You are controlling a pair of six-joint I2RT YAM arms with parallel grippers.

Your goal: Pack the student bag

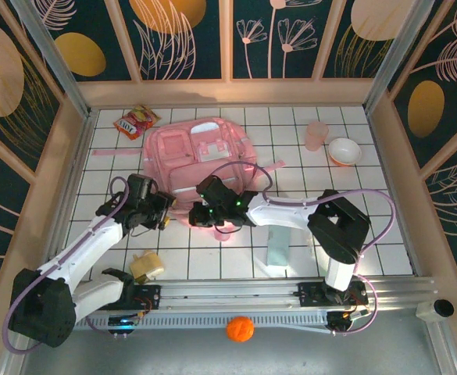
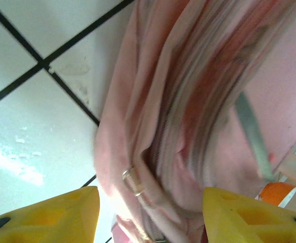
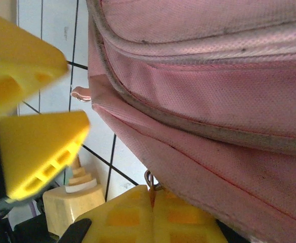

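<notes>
The student bag (image 1: 201, 152), a pale-pink backpack with fabric front pockets, lies flat in the middle of the tiled table. Both grippers meet at its near edge. My right gripper (image 1: 199, 212) is shut on a small metal zip pull (image 3: 150, 180) at the bag's lower seam, its yellow fingers (image 3: 132, 217) pressed together. My left gripper (image 1: 168, 216) stands open just left of it. Folded pink fabric and a metal ring (image 2: 132, 181) hang blurred between its two yellow fingers (image 2: 51, 215). The bag's inside is hidden.
A red snack packet (image 1: 137, 121) lies at the back left. A pink cup (image 1: 315, 134) and a white bowl (image 1: 344, 151) stand at the back right. A cream bottle (image 1: 146, 266) and a pale green box (image 1: 278, 250) sit near the front rail, with an orange ball (image 1: 240, 329) below the rail.
</notes>
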